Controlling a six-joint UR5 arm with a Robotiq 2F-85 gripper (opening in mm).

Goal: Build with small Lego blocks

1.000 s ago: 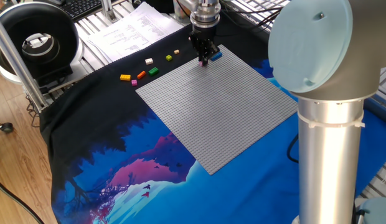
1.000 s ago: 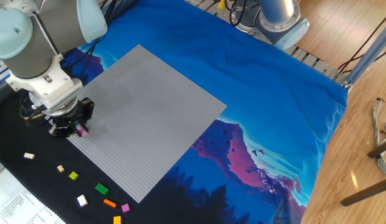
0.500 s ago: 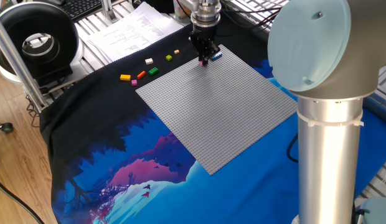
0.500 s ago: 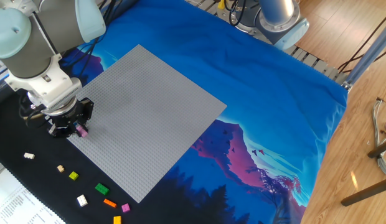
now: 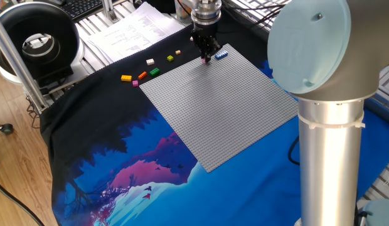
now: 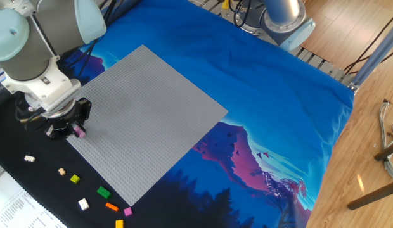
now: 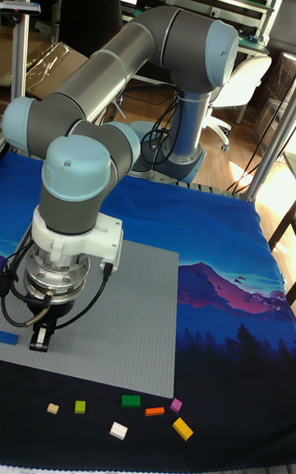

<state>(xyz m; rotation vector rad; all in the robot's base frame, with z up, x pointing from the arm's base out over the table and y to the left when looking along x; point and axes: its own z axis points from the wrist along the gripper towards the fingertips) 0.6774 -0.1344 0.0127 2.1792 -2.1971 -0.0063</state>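
My gripper (image 5: 205, 57) hangs over the far corner of the grey baseplate (image 5: 219, 107), shut on a small pink brick (image 5: 204, 61) whose underside looks level with the studs. In the other fixed view the gripper (image 6: 75, 130) and pink brick (image 6: 77, 132) are at the plate's left edge. A blue brick (image 5: 221, 54) lies on the plate just beside the fingers, also visible as blue brick (image 7: 6, 338). Several loose small Lego blocks lie on the black cloth: yellow (image 5: 126, 78), orange (image 5: 143, 75), green (image 5: 155, 71), white (image 5: 150, 61), tan (image 5: 178, 53).
Printed paper sheets (image 5: 135, 31) and a black round device (image 5: 37, 41) stand beyond the loose bricks. The arm's thick pale column (image 5: 329, 144) fills the right foreground. The blue and black printed cloth (image 6: 266, 120) covers the table.
The gripper with the pink brick has shifted a little toward the loose bricks' side, and the baseplate has slid slightly along with it. The blue brick shows more fully.
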